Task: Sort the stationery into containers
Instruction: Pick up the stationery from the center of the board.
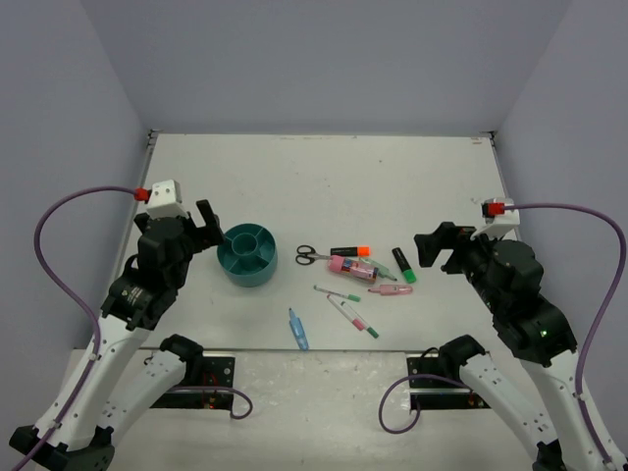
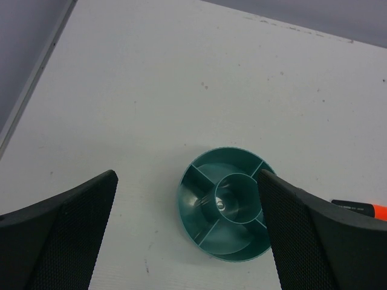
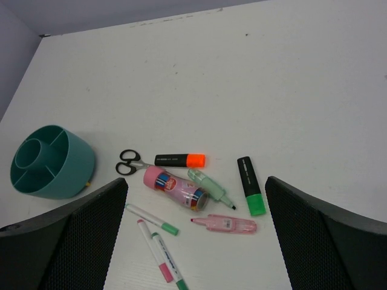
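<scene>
The teal round organizer (image 1: pixel 247 254) stands left of centre, its compartments empty; it also shows in the left wrist view (image 2: pixel 225 205) and the right wrist view (image 3: pixel 51 162). My left gripper (image 1: pixel 201 224) is open, just left of it and above the table. The stationery lies in a loose cluster at centre: black-handled scissors (image 3: pixel 129 162), an orange-capped highlighter (image 3: pixel 179 160), a green-capped highlighter (image 3: pixel 251 185), a pink tube (image 3: pixel 175 187), a pale green marker (image 3: pixel 210 188), a clear pink marker (image 3: pixel 228 224), thin white pens (image 3: pixel 152 219). A light-blue pen (image 1: pixel 297 329) lies nearer. My right gripper (image 1: pixel 439 247) is open, right of the cluster.
The white table is walled by grey panels on three sides. The arm bases and their purple cables (image 1: pixel 69 216) sit at the near edge. Bare table surface lies behind the organizer and the cluster.
</scene>
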Robot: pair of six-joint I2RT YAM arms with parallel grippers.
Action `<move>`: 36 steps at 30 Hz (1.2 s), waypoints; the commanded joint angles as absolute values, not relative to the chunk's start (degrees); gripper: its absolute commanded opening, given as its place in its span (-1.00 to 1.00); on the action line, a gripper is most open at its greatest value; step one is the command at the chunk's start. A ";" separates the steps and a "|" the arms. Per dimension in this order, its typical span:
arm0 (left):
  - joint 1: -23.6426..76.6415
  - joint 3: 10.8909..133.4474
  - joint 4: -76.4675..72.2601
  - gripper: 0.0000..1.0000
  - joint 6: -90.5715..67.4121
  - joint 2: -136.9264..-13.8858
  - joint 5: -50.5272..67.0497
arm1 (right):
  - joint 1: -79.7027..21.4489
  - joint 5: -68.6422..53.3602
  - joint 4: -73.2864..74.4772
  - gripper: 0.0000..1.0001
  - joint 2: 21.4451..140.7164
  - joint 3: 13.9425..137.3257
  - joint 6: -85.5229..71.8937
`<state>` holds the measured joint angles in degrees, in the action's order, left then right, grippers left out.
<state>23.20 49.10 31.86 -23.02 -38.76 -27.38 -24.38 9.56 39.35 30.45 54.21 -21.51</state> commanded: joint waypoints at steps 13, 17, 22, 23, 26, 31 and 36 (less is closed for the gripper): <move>22.68 48.69 29.22 1.00 -21.62 -37.76 -24.45 | -24.70 6.10 31.85 0.98 29.90 50.52 -23.96; 22.68 48.60 29.09 1.00 -21.62 -37.62 -23.82 | -24.70 5.19 31.56 0.98 33.75 49.92 -24.52; 22.63 48.55 29.00 1.00 -21.36 -37.44 -23.77 | -24.70 11.72 36.83 0.98 45.65 52.35 -24.07; 22.63 48.56 29.00 1.00 -21.36 -37.44 -23.73 | -24.70 11.60 38.03 0.97 48.78 53.63 -23.81; 22.59 48.58 28.77 1.00 -21.21 -37.74 -23.02 | -24.76 7.85 37.66 0.97 54.63 55.40 -22.75; 22.59 48.34 28.68 1.00 -21.09 -38.29 -22.00 | -25.73 1.20 34.04 0.97 61.92 53.32 -20.68; 22.59 48.34 28.30 1.00 -20.83 -38.49 -21.19 | -30.33 1.23 35.07 0.86 68.88 52.82 -18.03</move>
